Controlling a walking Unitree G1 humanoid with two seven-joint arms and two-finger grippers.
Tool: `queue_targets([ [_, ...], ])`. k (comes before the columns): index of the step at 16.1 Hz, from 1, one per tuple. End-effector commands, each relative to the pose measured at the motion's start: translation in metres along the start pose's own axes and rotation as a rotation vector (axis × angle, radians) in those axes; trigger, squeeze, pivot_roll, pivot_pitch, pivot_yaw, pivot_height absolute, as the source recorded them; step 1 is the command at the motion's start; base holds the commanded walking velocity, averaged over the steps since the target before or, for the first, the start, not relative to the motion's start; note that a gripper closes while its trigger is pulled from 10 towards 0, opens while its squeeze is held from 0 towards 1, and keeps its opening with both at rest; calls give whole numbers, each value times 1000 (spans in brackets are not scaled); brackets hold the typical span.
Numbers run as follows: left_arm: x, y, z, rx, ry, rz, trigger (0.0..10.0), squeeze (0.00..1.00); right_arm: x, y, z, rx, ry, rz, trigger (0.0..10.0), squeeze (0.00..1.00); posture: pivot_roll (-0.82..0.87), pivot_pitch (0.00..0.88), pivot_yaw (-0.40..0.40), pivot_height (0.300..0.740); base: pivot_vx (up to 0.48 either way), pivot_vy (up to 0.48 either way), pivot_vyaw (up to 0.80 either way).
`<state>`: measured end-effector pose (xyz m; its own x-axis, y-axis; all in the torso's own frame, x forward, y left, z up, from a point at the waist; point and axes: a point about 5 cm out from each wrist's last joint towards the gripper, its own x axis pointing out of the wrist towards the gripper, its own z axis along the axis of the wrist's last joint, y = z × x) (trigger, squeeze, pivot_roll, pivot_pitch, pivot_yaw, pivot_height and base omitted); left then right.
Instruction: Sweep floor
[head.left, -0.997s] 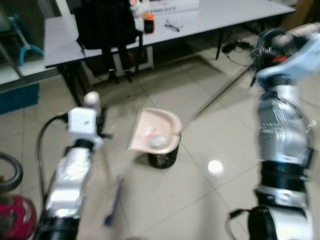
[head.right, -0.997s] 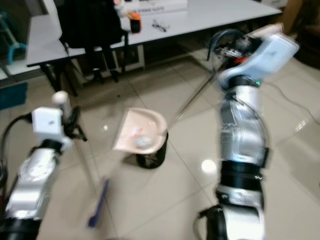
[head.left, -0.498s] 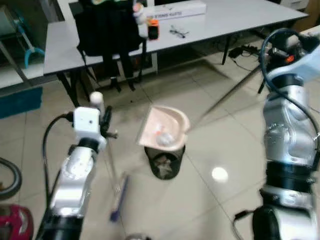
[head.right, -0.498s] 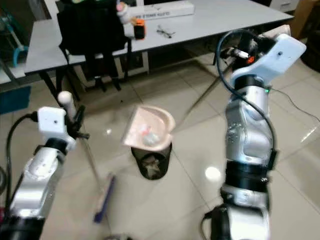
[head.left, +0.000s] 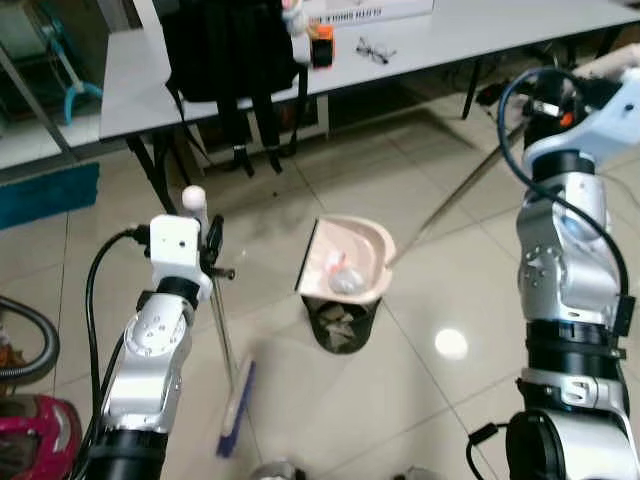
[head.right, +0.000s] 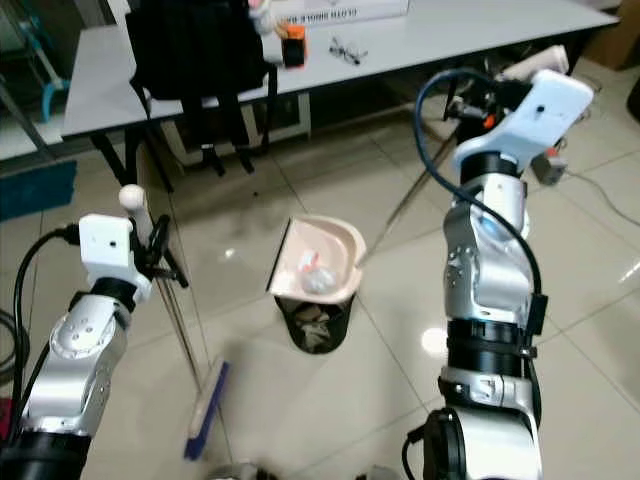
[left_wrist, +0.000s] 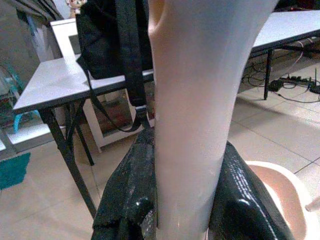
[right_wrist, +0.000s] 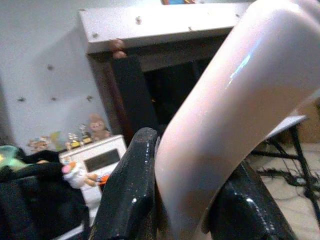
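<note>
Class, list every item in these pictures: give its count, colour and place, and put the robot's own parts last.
Dustpan: one, pale pink, tipped over the bin, litter in it, on a long handle.
Bin: one, black, on the floor under the dustpan, litter inside.
Broom: one, blue head on the floor, thin pole, pale grip.
Table: one, grey top, black legs, at the back.
Backpack: one, black, hanging off the table edge.
Glasses: one pair, dark, on the table.
Orange-black item: one, on the table.
Floor: beige tiles.
Left end effector: black fingers shut on the broom's grip.
Right end effector: black fingers shut on the dustpan's handle.
</note>
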<state>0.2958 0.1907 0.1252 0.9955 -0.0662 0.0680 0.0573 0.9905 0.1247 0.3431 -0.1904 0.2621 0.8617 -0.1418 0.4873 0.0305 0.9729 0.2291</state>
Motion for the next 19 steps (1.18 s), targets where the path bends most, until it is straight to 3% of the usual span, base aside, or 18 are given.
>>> queue_targets([
  [1,1,5,5,23,-16,9,10000,0,7,17,10,-3,-70,90,10000,0,-5,52,79,740,0,0,0],
  [3,1,2,5,24,-15,5,10000,0,7,26,6,-75,-87,160,10000,0,-5,52,79,740,0,0,0],
  [6,1,2,5,27,-15,0,10000,0,-4,54,3,-240,-221,358,10000,0,1,58,80,740,0,0,0],
  [11,0,3,5,31,-15,3,10000,0,-34,84,-27,-296,-260,574,10000,0,8,62,78,740,0,0,0],
  [19,0,2,5,32,-16,-2,10000,0,-62,104,-45,-446,-343,797,10000,0,7,61,79,740,0,0,0],
])
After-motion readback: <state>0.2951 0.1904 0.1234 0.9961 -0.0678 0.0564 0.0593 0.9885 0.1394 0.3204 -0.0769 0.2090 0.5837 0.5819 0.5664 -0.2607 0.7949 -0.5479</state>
